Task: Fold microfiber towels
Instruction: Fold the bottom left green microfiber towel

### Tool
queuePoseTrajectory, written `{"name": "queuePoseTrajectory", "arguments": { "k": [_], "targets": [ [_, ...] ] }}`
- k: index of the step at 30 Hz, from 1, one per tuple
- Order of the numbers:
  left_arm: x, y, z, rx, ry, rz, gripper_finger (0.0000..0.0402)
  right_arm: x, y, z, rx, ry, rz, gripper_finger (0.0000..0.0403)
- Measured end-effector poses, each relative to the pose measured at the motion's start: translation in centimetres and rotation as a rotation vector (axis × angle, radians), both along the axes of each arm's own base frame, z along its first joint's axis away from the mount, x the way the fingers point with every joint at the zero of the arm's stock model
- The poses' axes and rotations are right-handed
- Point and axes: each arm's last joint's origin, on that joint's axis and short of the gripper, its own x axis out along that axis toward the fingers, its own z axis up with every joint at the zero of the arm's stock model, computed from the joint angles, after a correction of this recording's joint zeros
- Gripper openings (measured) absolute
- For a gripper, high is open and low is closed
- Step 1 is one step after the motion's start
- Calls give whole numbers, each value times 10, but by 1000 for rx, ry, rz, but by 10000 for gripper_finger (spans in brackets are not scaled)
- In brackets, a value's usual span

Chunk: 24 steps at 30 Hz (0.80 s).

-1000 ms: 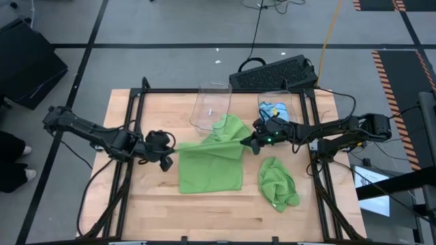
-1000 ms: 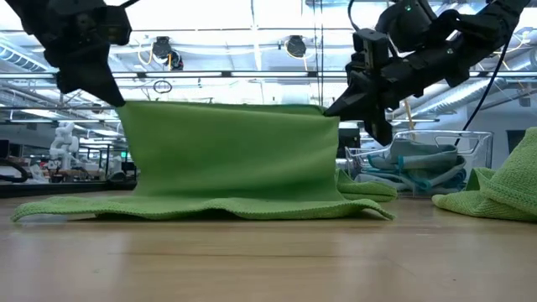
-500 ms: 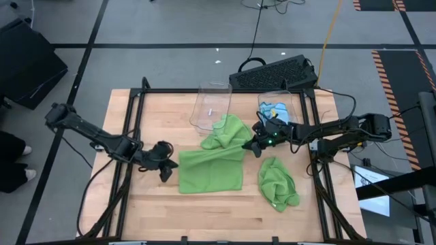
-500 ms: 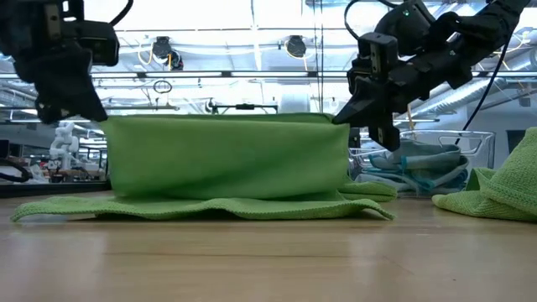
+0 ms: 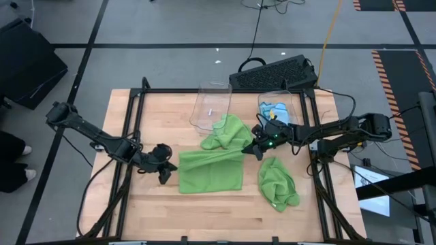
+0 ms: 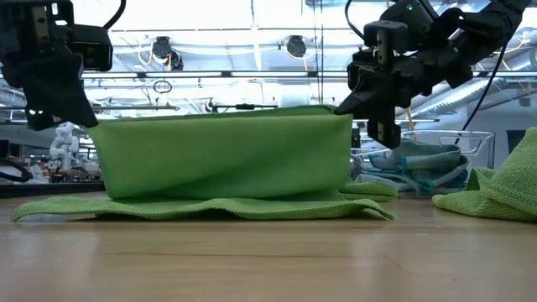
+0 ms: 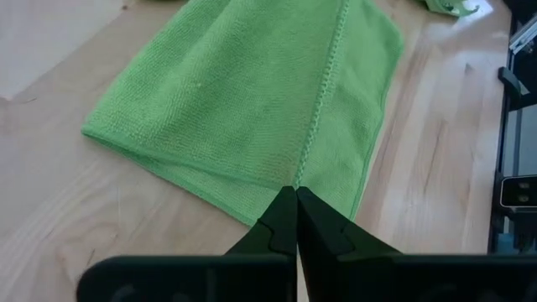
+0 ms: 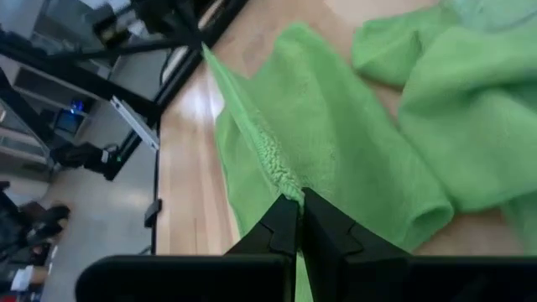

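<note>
Green nubby towel (image 5: 211, 170) (stitched hem) pinched taut by both claws.

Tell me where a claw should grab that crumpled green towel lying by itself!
Probably from above, pinching a raised fold near the edge of the crumpled towel. It lies bunched on the table with no flat corner showing, so a ridge sticking up looks easiest to catch.

Left pincer (image 5: 165, 174), right pincer (image 5: 249, 148): clamped.

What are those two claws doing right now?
Left gripper: shut on one corner of the green towel.
Right gripper: shut on the opposite corner of the same towel.
</note>
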Motion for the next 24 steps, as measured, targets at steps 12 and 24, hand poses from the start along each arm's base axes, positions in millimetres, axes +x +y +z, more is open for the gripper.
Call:
{"name": "queuePoseTrajectory", "arguments": {
  "k": [12, 24],
  "targets": [
    [0, 1, 0, 15, -1, 17, 7, 0, 23, -1, 16, 20, 86, 4],
    [-1, -2, 0, 8, -4, -4, 22, 0, 34, -2, 35, 28, 121, 52]
  ]
}}
